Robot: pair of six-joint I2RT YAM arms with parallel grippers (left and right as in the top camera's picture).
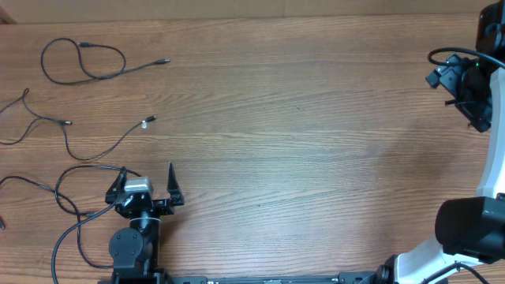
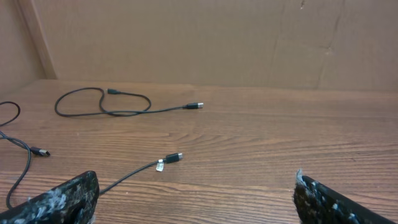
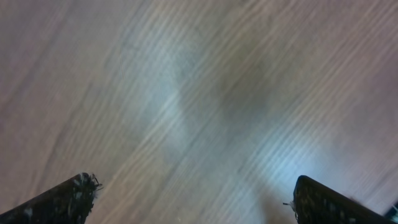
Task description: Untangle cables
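Note:
Several thin black cables lie apart on the left of the wooden table. One cable (image 1: 83, 63) forms a loop at the far left, its plug pointing right. A second cable (image 1: 110, 146) ends in a plug with a white tag. A third cable (image 1: 35, 118) runs off the left edge. My left gripper (image 1: 147, 177) stands open at the near left, with nothing between its fingers. In the left wrist view the looped cable (image 2: 102, 102) and the white-tagged plug (image 2: 173, 158) lie ahead of the open left gripper (image 2: 196, 190). My right gripper (image 3: 193, 186) hangs open over bare wood at the far right.
Black cords (image 1: 67, 229) curl beside the left arm. The right arm (image 1: 473, 79) and its base (image 1: 465, 229) fill the right edge. A cardboard wall (image 2: 217, 37) stands behind the table.

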